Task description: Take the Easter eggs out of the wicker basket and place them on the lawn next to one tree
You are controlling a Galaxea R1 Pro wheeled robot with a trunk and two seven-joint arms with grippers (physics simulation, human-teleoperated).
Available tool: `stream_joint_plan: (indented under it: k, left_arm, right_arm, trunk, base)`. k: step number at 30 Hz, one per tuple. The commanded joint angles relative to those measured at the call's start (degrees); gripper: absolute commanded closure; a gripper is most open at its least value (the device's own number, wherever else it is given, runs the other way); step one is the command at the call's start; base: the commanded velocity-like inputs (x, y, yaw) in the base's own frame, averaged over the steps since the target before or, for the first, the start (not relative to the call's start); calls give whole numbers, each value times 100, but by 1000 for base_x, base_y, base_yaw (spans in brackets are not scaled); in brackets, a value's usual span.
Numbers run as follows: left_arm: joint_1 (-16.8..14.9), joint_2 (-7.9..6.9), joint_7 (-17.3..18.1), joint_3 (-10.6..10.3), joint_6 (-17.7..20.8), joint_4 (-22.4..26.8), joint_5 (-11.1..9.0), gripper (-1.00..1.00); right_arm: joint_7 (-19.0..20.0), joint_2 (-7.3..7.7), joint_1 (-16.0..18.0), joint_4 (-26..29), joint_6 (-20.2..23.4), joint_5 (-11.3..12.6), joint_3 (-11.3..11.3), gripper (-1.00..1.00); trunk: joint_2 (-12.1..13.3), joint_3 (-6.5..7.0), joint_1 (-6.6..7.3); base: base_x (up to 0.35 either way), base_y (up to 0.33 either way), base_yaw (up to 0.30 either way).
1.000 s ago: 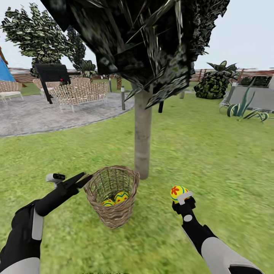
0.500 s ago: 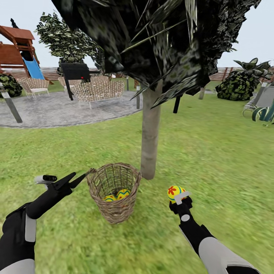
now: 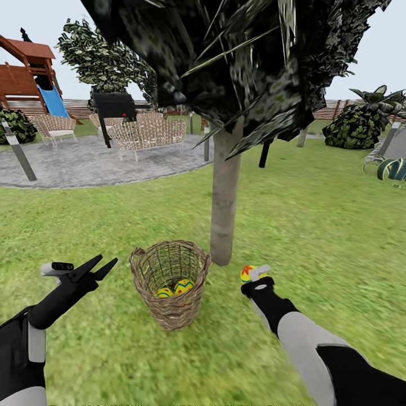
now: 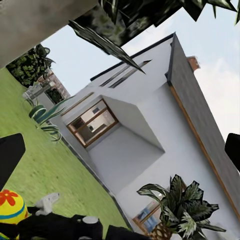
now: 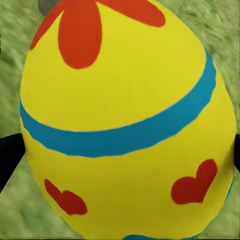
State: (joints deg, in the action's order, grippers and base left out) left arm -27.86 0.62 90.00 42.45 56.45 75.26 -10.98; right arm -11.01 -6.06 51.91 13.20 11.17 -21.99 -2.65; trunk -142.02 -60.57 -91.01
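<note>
Two Easter eggs [image 3: 175, 290] are seen lying in the bottom of the wicker basket [image 3: 170, 282], which stands upright on the lawn [image 3: 316, 225] just left of and nearer than the tree [image 3: 225, 203]. A third egg [image 3: 246, 274] is gripped in the jaws of the right gripper [image 3: 252, 276], held low over the grass just right of the trunk's foot and right of the basket. The left gripper [image 3: 101, 266] is held left of the basket, apart from its rim, with its jaws spread and nothing between them.

Green grass covers the ground from near to far. A grey paved patio [image 3: 84, 163] is set at the far left, with wicker chairs [image 3: 144, 135] on it, and a wooden playset with a blue slide [image 3: 34, 79] stands beyond. A slat fence [image 3: 332, 110] runs along the far edge, with a dark bush [image 3: 355, 124] at the far right. The tree's dark crown hangs over the upper middle of the head view.

From the right wrist camera the held egg [image 5: 125, 120] is shown close up: yellow, with a blue band, a red flower and red hearts, and blurred grass behind it. From the left wrist camera a white house [image 4: 150, 125] with a window, a leafy plant [image 4: 182, 205] and a strip of lawn are shown, with the held egg [image 4: 11, 207] at the picture's edge beside the right gripper's dark body.
</note>
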Motion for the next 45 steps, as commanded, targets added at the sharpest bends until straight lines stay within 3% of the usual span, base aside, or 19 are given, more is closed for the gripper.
stream_joint_plan:
  k: [1, 4, 8, 10, 12, 15, 18, 20, 24, 29, 31, 34, 36, 45]
  left_arm:
    - [0, 2, 0, -5, 2, -2, -1, -100]
    - [0, 0, 0, -1, -1, -20, -1, -100]
    - [0, 0, 0, 2, -3, -28, 6, -100]
    - [0, -130, 0, 1, -3, -42, 1, -100]
    - [0, -153, 0, 0, 2, -45, 4, -100]
    - [0, -174, 0, 64, -1, -51, 23, -100]
    - [0, -191, 0, 427, 9, -61, 33, -100]
    - [0, -196, 0, 518, 20, -52, 47, -100]
    - [0, -259, 0, 538, 50, -24, 66, -100]
    - [-5, -274, -361, 478, 57, 53, 48, -100]
    - [-21, -412, -433, 513, 64, 145, 38, -100]
    - [-53, -564, -448, 543, 67, 200, 14, -100]
    - [-77, -578, -448, 534, 68, 207, 5, -100]
    - [-79, -569, -413, 554, 68, 208, -1, -100]
  right_arm:
    - [-3, 9, 253, -413, 4, 201, -1, 100]
    - [-14, -20, 421, -776, -22, 326, 8, 100]
    - [-13, -27, 437, -844, -204, 304, 18, 100]
    - [-5, -35, 434, -845, -259, 293, 25, 100]
    - [37, -35, 434, -845, -270, 288, 27, 100]
    - [53, -36, 434, -845, -269, 290, 35, 100]
    - [55, -36, 434, -845, -265, 291, 36, 100]
    - [55, -36, 434, -845, -264, 291, 36, 100]
    - [55, -36, 434, -845, -264, 283, 36, 100]
    - [58, -57, 437, -839, -255, 283, 41, 100]
    - [67, -182, 451, -824, -191, 283, 44, 100]
    - [72, -285, 505, -787, 360, 283, 48, 100]
    - [72, -331, 608, -785, 580, 283, 45, 100]
    - [81, -378, 619, -795, 580, 274, 45, 100]
  trunk:
    - [-42, -19, -23]
    - [-124, -77, -69]
    - [-129, -166, -80]
    - [-132, -210, -85]
    - [-134, -254, -90]
    - [-134, -254, -90]
    - [-134, -254, -90]
    - [-134, -254, -90]
    - [-134, -254, -90]
    - [-134, -254, -90]
    - [-134, -254, -90]
    - [-134, -254, -90]
    - [-134, -254, -90]
    - [-134, -254, -90]
  base:
    - [0, 0, 0]
    - [0, 0, 0]
    - [0, 0, 0]
    - [0, 0, 0]
    - [0, 0, 0]
    - [0, 0, 0]
    - [0, 0, 0]
    - [79, -89, 0]
    - [213, -215, 0]
    - [51, -43, 0]
    - [1, -1, 0]
    - [12, 0, 0]
    - [251, -32, 0]
    - [289, -8, 0]
